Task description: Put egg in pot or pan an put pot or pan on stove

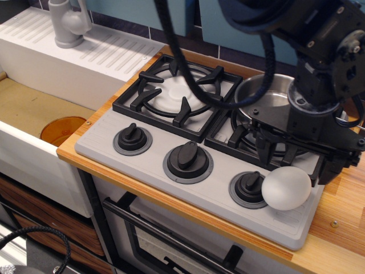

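The white egg (286, 188) rests on the grey stove (151, 157) at its front right, touching the right knob (250, 185). The steel saucepan (268, 104) sits on the right burner grate (236, 137), partly hidden by the arm. My gripper (295, 160) hangs just above and behind the egg, its two black fingers spread wide, one finger (266, 151) to the left and one to the right. It is open and holds nothing.
The left burner grate (177, 94) is bare. Two more knobs (132, 138) stand along the stove's front. A white sink with a grey tap (68, 23) is at the left, with an orange disc (61, 130) below. The wooden counter edge (342, 217) is right.
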Tool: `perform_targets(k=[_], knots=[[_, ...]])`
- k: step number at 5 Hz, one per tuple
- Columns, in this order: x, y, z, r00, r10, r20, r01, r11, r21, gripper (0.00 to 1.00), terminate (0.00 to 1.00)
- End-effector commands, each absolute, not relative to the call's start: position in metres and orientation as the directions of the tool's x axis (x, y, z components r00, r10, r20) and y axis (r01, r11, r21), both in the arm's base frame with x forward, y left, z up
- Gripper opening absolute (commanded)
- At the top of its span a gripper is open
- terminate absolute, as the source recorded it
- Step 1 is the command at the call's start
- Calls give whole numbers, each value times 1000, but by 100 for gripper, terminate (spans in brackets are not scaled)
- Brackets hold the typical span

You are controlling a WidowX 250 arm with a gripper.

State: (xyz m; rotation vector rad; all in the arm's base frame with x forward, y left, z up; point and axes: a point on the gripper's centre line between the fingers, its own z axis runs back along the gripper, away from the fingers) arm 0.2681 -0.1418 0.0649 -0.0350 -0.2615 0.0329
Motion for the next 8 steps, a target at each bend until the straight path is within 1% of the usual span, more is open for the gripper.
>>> perform_targets(k=[1, 2, 3, 6, 8], knots=[[266, -153, 63, 954, 48, 295, -36, 998, -46, 100, 0], [269, -152, 54, 942, 36, 334, -21, 999, -49, 100, 0], [272, -146, 50, 935, 18, 355, -5, 999, -39, 100, 0], [276, -145, 38, 933, 24, 359, -5, 999, -53, 100, 0], [271, -149, 33, 935, 38, 353, -18, 998, -58, 100, 0]])
